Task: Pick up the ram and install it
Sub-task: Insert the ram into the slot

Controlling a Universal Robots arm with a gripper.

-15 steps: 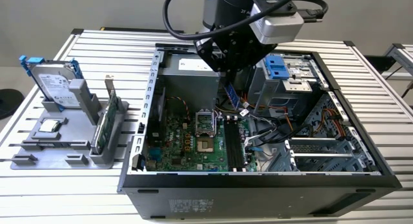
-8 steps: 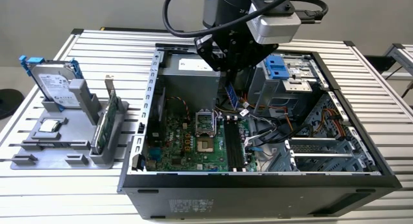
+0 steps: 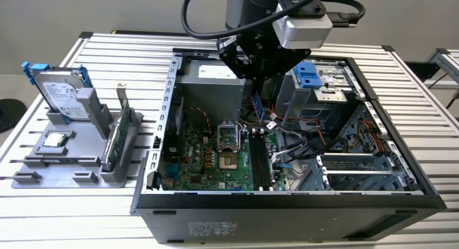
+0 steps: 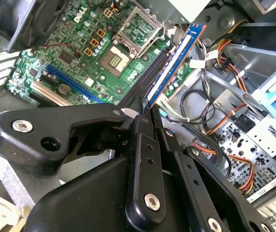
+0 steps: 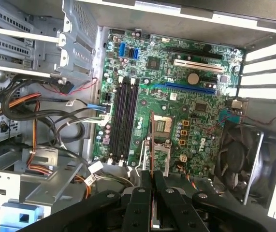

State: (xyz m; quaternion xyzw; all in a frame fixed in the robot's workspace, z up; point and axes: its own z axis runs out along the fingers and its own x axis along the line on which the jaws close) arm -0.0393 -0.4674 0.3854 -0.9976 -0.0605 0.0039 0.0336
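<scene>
My gripper [image 3: 252,86] hangs inside the open computer case [image 3: 287,200], shut on the ram [image 3: 257,106]. The ram is a thin blue-green stick, held on edge above the motherboard [image 3: 208,157]. In the second wrist view the ram [image 4: 175,59] reaches out from between the black fingers [image 4: 144,126], over the dark memory slots [image 4: 140,84]. Seen edge-on in the first wrist view, the ram [image 5: 151,145] is a thin line over the processor socket [image 5: 161,126], beside the memory slots [image 5: 125,116]. I cannot tell whether it touches the board.
A grey holder [image 3: 72,157] on the exterior view's left carries a hard drive with blue rails [image 3: 61,95], a green card [image 3: 118,133] and a small chip [image 3: 57,141]. Loose cables [image 3: 308,136] and a drive cage [image 3: 319,77] crowd the case beside the slots. A fan [image 5: 239,154] sits near the board.
</scene>
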